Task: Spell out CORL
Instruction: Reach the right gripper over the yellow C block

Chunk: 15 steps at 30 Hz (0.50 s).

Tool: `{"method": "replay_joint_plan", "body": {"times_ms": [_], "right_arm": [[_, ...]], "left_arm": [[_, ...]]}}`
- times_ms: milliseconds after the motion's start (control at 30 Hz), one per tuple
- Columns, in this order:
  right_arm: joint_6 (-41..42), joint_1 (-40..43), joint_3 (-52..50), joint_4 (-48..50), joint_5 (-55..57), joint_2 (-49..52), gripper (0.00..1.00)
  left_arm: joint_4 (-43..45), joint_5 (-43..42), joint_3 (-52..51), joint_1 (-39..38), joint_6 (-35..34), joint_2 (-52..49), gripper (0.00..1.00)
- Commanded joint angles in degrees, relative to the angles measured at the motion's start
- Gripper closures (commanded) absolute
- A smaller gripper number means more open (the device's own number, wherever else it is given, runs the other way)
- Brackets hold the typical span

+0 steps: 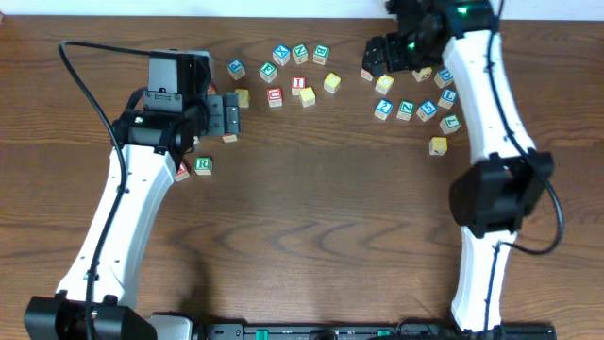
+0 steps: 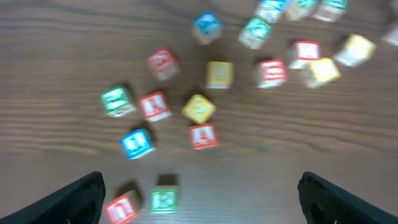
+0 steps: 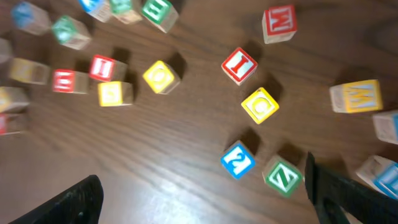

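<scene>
- A dark wooden table (image 1: 311,217), seen from above, with small wooden alphabet cubes scattered along its far side in two loose groups.
- The left arm reaches in from the near left. The left pincer (image 1: 229,113) is released, its two fingers spread wide and gripping nothing, at the left end of the left group.
- The right arm reaches in from the near right. The right pincer (image 1: 371,59) is likewise spread wide and holds nothing, at the far left edge of the right group.
- The green R cube (image 1: 203,164) sits on the table apart from the groups, beside the left arm and nearer than its pincer. A red-lettered cube (image 1: 181,172) is just to its left.
- In the right wrist view, a yellow cube (image 3: 260,104) with a round letter lies loose on the table, near a red I cube (image 3: 240,65).
- A second yellow cube (image 3: 160,76), also with a round letter, lies further left. I cannot tell whether either letter is C or O.
- Blue-lettered cubes (image 1: 427,110) lie in the right group, one of them showing a 2.
- The left wrist view is blurred, and no letters can be made out there.
</scene>
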<state>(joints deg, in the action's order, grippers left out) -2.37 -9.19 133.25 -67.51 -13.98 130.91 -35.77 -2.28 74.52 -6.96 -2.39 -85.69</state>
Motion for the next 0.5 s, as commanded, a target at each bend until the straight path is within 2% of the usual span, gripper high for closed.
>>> {"method": "replay_joint_plan", "body": {"times_ms": [0,400,467], "right_arm": [[-0.5,-0.6,2.1,0.2,3.3,3.7,0.01],[-0.9,-0.4,1.9,1.1,5.1,4.9,0.01],[2.6,-0.4,1.9,1.8,6.8,5.2,0.02]], "left_arm": [[-0.2,7.9,1.4,-0.1,-1.6,-1.3,0.02],[-0.2,5.7,1.4,-0.1,-1.6,-2.9,0.02],[-0.2,5.7,1.4,-0.2,-2.7,-2.9,0.02]]}}
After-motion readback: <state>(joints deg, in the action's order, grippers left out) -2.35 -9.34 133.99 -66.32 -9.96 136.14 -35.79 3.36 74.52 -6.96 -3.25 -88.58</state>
